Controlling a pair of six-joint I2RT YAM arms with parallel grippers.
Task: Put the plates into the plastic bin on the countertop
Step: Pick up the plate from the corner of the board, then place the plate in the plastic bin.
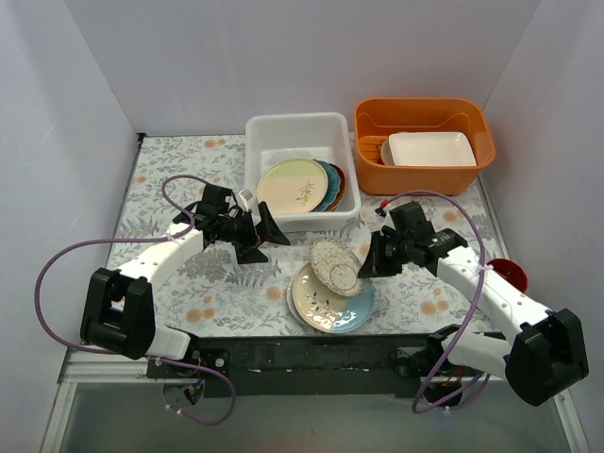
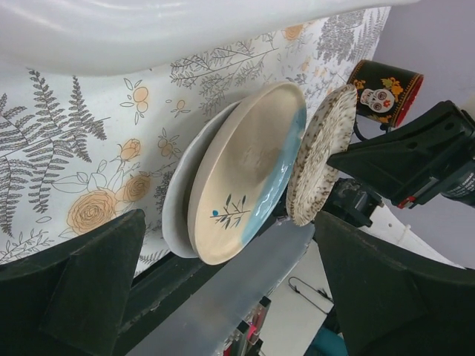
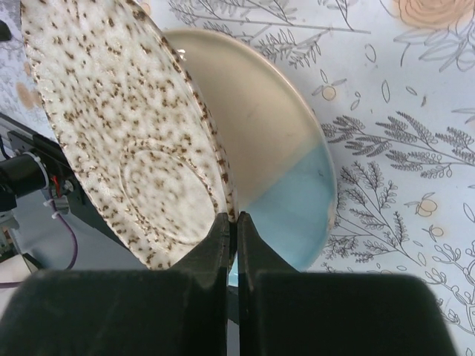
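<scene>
My right gripper is shut on the rim of a speckled plate, which it holds tilted on edge. Under that plate, a cream and light blue plate lies on a paler plate on the countertop. The plastic bin holds a cream plate leaning over a teal one and a red-brown one. My left gripper stands open in front of the bin, nothing between its fingers. It looks toward the cream and blue plate and the speckled plate.
An orange tub at the back right holds a white rectangular dish. A small red cup with a skull print stands by the right arm. The bin's white wall is close above the left wrist camera.
</scene>
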